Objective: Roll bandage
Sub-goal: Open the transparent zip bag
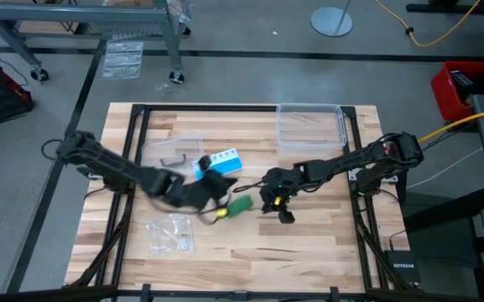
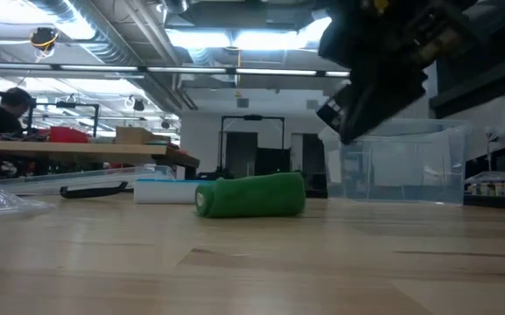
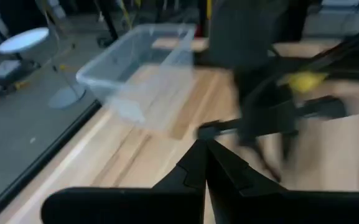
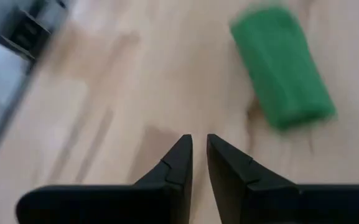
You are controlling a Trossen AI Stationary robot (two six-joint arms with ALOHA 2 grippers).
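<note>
Behind the wooden table (image 1: 309, 243) is a wide workshop with benches, and a person sits far off in the low view.

On the table the bandage (image 1: 240, 205) lies near the middle, already a short green roll on its side, and nothing holds it. The left claw (image 3: 205, 148) is closed and empty, raised well above the table. The right claw (image 4: 199, 149) hangs near the roll on the right; its fingers stand a small gap apart with nothing between them.

I think the rolling itself looks done, or nearly. The danger now is that the roll opens again: the fabric is soft, and its loose end is not visible in any view, so I cannot tell if it is tucked in. A push from the right claw, which is so near, could make it turn on the table and unwind.

Around it are a blue and white pill box (image 1: 221, 159) close behind the roll, a clear plastic box (image 1: 311, 123) at the far edge, and a small clear bag (image 1: 169, 232) nearer the front left. Only the pill box is close enough to the roll to hinder the left arm.
</note>
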